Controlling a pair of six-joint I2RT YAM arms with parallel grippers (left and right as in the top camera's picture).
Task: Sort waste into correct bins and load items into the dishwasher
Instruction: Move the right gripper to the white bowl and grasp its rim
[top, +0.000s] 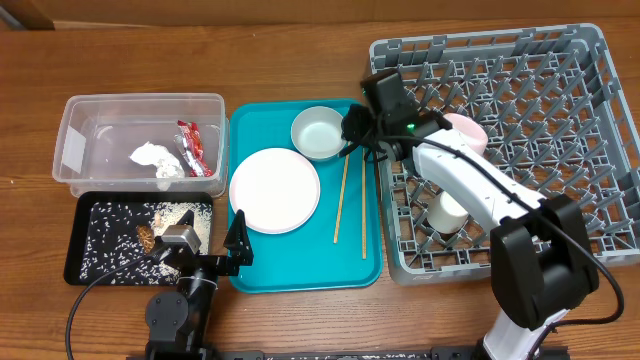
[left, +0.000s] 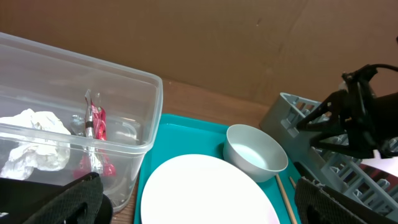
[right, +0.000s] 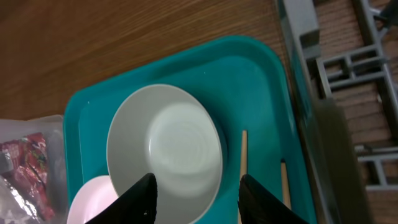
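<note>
One pale, shallow round bowl (right: 165, 146) lies on the teal tray (right: 249, 68) under the half-open, empty right pincer (right: 198, 180).

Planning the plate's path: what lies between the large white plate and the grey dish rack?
Two wooden chopsticks, lying side by side on the teal tray, as the overhead view shows.

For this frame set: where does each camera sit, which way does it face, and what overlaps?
Overhead: above the table, looking straight down on the teal tray, dish rack, left arm and right arm.
Left wrist: low by the clear tub, facing across the plate toward the rack; left tool's fingers at the bottom corners.
Right wrist: above the tray, looking down on the bowl; right tool's fingers at the bottom edge.
Shared: the bowl shows in all three.
</note>
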